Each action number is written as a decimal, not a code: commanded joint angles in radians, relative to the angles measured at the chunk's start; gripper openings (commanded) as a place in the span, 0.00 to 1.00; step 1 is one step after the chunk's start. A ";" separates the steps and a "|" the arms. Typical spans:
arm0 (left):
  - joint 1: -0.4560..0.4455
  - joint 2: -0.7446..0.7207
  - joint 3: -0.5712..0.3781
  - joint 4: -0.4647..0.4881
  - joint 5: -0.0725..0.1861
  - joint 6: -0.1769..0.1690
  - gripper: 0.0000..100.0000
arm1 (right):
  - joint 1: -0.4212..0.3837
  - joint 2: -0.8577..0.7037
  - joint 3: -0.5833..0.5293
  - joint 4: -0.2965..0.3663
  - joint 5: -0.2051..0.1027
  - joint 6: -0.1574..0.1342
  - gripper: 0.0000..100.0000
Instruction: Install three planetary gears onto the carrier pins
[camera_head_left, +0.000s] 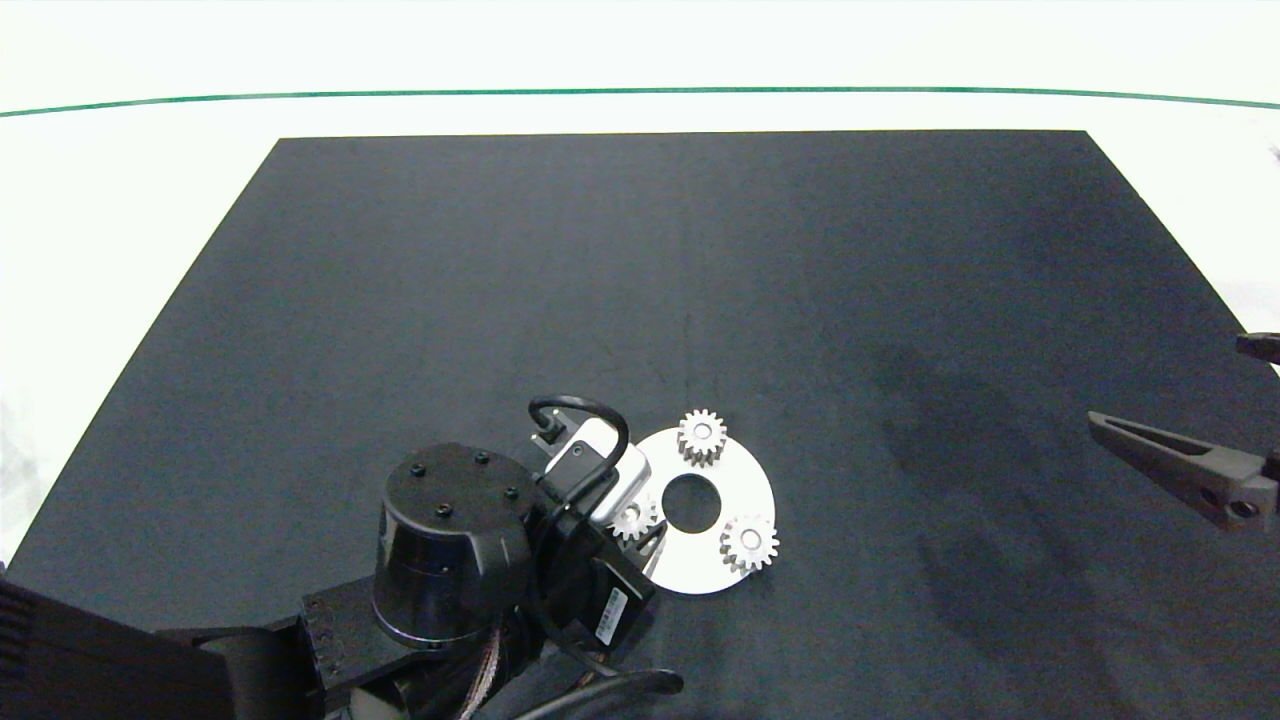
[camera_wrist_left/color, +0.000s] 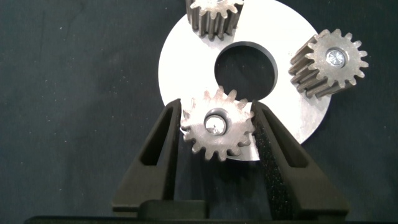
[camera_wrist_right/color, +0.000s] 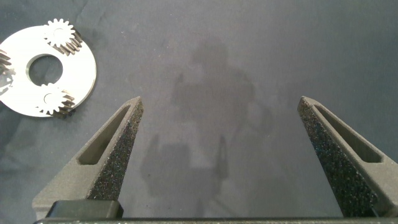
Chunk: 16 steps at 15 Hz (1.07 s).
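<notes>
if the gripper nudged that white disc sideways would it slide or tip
Probably slide: the white disc looks thin and lies flat on the dark mat. It looks stiff, unlikely to flex. With three gears seated on it, and the left gripper open around one, they would likely ride along.

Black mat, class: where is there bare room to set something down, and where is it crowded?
Bare: the black mat beyond the white disc, and between it and the right gripper. Crowded: the disc, three gears, left gripper.
</notes>
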 joint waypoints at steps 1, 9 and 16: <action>0.000 -0.002 -0.001 -0.005 0.003 0.001 1.00 | 0.000 0.000 0.000 0.001 -0.002 -0.001 1.00; 0.316 -0.327 -0.047 0.222 0.009 0.049 1.00 | -0.004 -0.043 0.015 0.002 -0.013 -0.029 1.00; 0.779 -0.838 0.056 0.560 0.006 0.072 1.00 | -0.304 -0.379 0.242 0.001 -0.058 -0.060 1.00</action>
